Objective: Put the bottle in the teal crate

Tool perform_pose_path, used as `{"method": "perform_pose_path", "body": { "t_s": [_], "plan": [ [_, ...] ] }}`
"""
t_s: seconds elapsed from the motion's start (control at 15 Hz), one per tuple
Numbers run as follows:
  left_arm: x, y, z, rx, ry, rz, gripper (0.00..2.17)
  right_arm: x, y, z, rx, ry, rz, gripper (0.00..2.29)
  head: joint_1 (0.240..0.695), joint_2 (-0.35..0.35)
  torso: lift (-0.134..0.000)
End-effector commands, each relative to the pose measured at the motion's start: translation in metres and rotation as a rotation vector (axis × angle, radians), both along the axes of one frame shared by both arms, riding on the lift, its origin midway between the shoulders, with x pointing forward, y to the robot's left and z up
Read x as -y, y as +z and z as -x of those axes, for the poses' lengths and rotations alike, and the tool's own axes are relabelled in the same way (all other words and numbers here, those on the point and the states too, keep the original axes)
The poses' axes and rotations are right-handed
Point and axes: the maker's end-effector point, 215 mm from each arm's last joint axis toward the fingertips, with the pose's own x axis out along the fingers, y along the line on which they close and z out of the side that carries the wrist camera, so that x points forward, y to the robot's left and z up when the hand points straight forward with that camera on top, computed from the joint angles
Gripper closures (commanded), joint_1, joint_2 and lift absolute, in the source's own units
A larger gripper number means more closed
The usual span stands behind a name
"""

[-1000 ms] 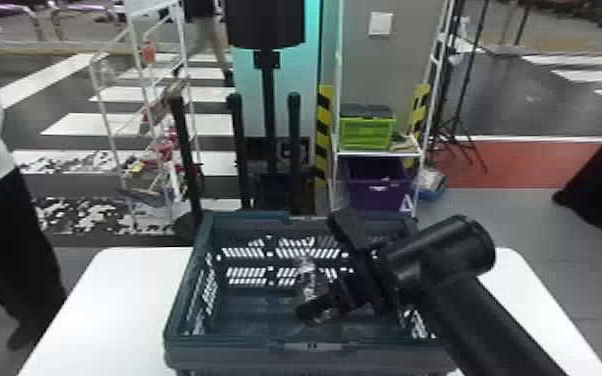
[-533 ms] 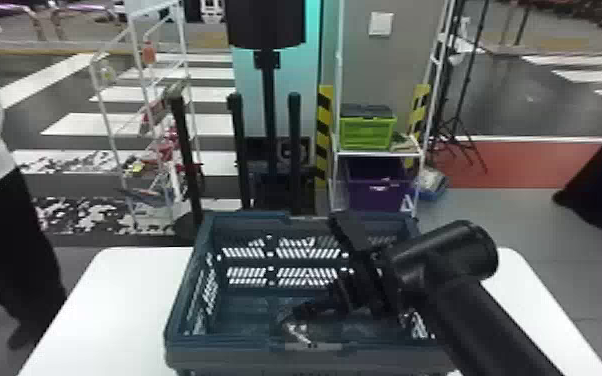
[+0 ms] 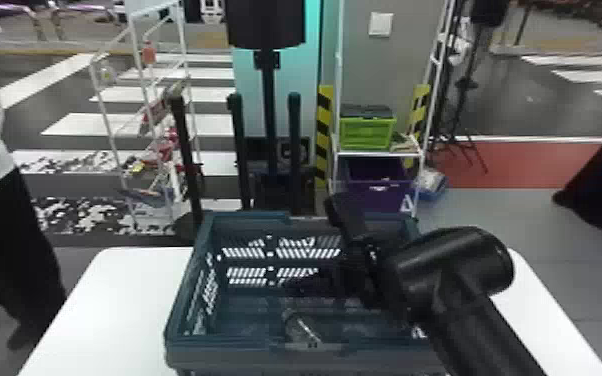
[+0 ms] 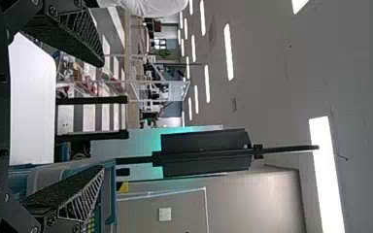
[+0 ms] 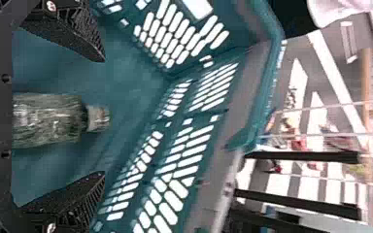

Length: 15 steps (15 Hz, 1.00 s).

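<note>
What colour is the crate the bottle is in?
The crate is teal, clearest in the right wrist view.

Clock read from the middle of the head view: up at twelve hangs a black cylinder [image 3: 266, 24], and there's a white wire rack [image 3: 135, 42] at ten, small goods on it! Swing to two, a lime-green crate [image 3: 367, 133] sits on a white shelf [image 3: 377, 154], a purple crate [image 3: 380, 196] below it at three. Out past them at two, a black tripod [image 3: 466, 82], and a wall switch [image 3: 381, 24] at one!
</note>
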Motion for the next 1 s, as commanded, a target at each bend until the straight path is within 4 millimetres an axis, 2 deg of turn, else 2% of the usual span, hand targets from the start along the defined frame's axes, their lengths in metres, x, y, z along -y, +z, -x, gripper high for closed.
{"method": "perform_pose_path", "body": {
  "t_s": [0.0,0.13,0.2,0.33,0.47,0.53,0.67,0.93],
  "plan": [
    [0.000,0.001,-0.001,0.002,0.000,0.000,0.14,-0.012,0.024,0.012,0.061,0.007,-0.036,0.08,0.499,0.000,0.000],
    [-0.001,0.001,-0.001,0.006,0.002,0.001,0.14,0.001,0.034,0.025,0.116,-0.010,-0.030,0.08,0.499,0.000,0.000],
    [-0.003,0.001,0.000,0.004,0.005,-0.001,0.14,0.020,0.036,0.030,0.144,-0.040,-0.026,0.08,0.499,0.000,0.000],
    [-0.003,0.000,-0.001,0.003,0.006,-0.001,0.14,0.038,0.056,0.042,0.252,-0.059,-0.056,0.08,0.499,0.000,0.000],
    [-0.002,0.002,-0.003,0.009,0.003,-0.003,0.14,0.065,0.065,0.057,0.340,-0.100,-0.062,0.08,0.499,0.000,0.000],
    [-0.001,0.003,-0.004,0.010,0.003,-0.002,0.14,0.076,0.078,0.065,0.408,-0.115,-0.085,0.08,0.499,0.000,0.000],
    [0.001,0.007,-0.005,0.017,0.000,0.000,0.14,0.096,0.099,0.085,0.518,-0.147,-0.120,0.08,0.499,0.000,0.000],
    [0.007,0.006,-0.007,0.015,-0.005,0.003,0.14,0.137,0.115,0.144,0.669,-0.246,-0.146,0.08,0.499,0.000,0.000]
  ]
}}
